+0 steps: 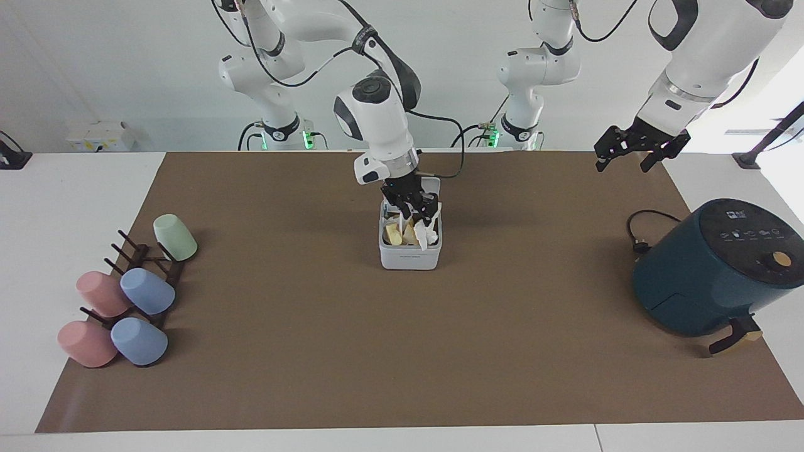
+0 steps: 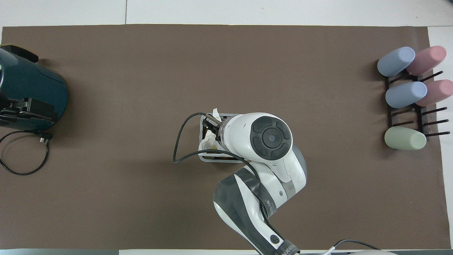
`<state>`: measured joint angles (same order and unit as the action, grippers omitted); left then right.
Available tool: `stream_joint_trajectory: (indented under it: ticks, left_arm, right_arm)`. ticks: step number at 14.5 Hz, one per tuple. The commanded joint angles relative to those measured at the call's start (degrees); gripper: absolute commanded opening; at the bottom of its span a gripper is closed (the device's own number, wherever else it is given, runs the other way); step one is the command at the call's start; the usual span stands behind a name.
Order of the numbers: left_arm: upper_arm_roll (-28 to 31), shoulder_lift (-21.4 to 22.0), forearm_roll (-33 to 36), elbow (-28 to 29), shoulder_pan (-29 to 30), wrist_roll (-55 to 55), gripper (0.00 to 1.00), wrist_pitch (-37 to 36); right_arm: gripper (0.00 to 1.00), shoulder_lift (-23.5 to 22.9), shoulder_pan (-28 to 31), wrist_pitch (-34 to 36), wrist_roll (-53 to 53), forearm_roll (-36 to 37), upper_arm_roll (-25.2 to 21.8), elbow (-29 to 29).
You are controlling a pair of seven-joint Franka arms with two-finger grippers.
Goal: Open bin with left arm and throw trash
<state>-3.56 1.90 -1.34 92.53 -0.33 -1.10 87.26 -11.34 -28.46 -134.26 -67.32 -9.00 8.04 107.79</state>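
Note:
The white bin [image 1: 409,257] stands open mid-table, its lid [image 1: 432,184] tipped up on the side nearer the robots. Inside lie a yellow-tan scrap [image 1: 394,236] and a crumpled white tissue [image 1: 428,236] that drapes toward the rim. My right gripper [image 1: 415,205] hangs just above the bin's opening, fingers spread, nothing between them. In the overhead view the right arm covers most of the bin [image 2: 202,156]; some tissue [image 2: 206,143] shows at its edge. My left gripper [image 1: 632,152] waits open and raised at the left arm's end of the table.
A dark teal air fryer [image 1: 716,267] with its black cord [image 1: 641,235] stands at the left arm's end. A rack [image 1: 141,263] with several pastel cups [image 1: 147,292] sits at the right arm's end. Brown mat [image 1: 402,351] covers the table.

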Motion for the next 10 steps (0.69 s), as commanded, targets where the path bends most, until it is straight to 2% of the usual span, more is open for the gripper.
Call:
stream_joint_trajectory:
  ticks: [1, 4, 6, 10]
  left_arm:
    - [-0.4, 0.2, 1.3, 0.1, 0.5, -1.0, 1.00, 0.4]
    - [-0.4, 0.2, 1.3, 0.1, 0.5, -0.8, 1.00, 0.5]
    - [-0.4, 0.2, 1.3, 0.0, 0.5, -0.6, 1.00, 0.5]
    - [-0.5, 0.2, 1.2, 0.2, 0.5, -0.7, 1.00, 0.5]
  right_arm:
    - [1.00, -1.4, 2.4, 6.7, 0.5, 0.0, 0.3, -7.1]
    - [1.00, -1.3, 5.0, 13.5, 4.4, 3.1, 0.2, -11.4]
    - [1.00, -1.4, 8.1, 22.0, 12.1, 7.1, 0.3, -16.4]
    - [1.00, 1.0, 16.1, 35.5, 28.9, 8.2, -0.1, -21.6]
